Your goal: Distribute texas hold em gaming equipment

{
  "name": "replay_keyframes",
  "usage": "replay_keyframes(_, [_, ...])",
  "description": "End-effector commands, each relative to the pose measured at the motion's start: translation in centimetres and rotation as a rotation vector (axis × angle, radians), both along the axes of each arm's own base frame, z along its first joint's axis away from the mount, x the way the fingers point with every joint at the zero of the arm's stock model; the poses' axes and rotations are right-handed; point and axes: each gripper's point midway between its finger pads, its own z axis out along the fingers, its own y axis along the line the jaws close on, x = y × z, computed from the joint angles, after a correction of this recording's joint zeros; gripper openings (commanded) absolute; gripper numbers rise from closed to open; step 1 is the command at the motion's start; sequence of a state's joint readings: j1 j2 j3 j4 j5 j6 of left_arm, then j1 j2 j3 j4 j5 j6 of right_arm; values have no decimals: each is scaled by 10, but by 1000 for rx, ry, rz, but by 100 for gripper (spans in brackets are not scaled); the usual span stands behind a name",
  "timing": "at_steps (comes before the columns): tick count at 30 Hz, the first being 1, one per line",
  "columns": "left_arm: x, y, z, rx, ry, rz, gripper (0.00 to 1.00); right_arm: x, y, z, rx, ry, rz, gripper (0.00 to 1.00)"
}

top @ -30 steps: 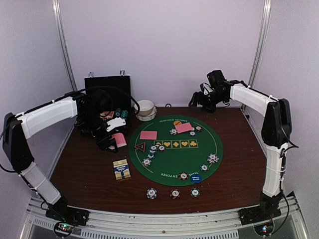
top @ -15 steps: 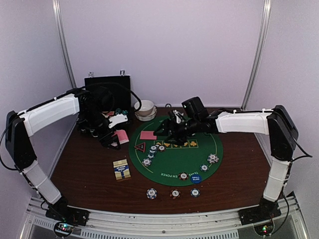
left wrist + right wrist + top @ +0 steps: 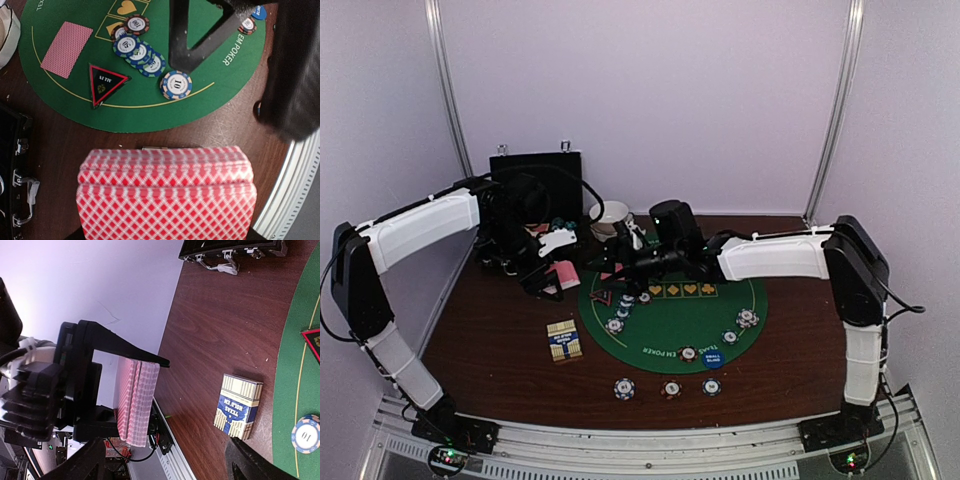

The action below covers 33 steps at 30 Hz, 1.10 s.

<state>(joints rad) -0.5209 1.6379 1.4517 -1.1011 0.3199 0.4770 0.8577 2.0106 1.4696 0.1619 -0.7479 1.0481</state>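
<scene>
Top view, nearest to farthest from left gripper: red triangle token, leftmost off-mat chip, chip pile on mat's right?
1. Red triangle token, at the mat left edge, beside the left gripper.
2. Leftmost off-mat chip, in front of the mat.
3. Chip pile, mat's right side.

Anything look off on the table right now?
Only the blue chips beside the red triangle token: they lie slumped in an overlapping row on the green mat rather than stacked. The card deck is held intact; no damage visible.

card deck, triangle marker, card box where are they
card deck (image 3: 165, 200), left wrist view, middle of patterned back
triangle marker (image 3: 102, 84), left wrist view, black centre
card box (image 3: 239, 406), right wrist view, blue label
</scene>
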Motion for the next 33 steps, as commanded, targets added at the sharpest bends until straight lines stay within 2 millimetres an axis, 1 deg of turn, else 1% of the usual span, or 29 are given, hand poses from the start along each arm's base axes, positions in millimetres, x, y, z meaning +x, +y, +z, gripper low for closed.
replay_keyframes(1, [2,-9,16,-51,-27,-16,0,-6,19,14,63,-2,44,85])
replay_keyframes(11, [-1,-11,19,-70,-24,-34,0,-8,40,12,103,26,72,85])
replay_keyframes(20, [-6,-11,18,-72,-15,-54,0,-10,60,3,100,53,104,84])
replay_keyframes(26, [-10,-12,17,-85,2,-65,0,-8,70,3,127,71,111,84])
replay_keyframes(33, [-12,-13,14,-86,19,-70,0,-3,79,-3,139,91,104,82])
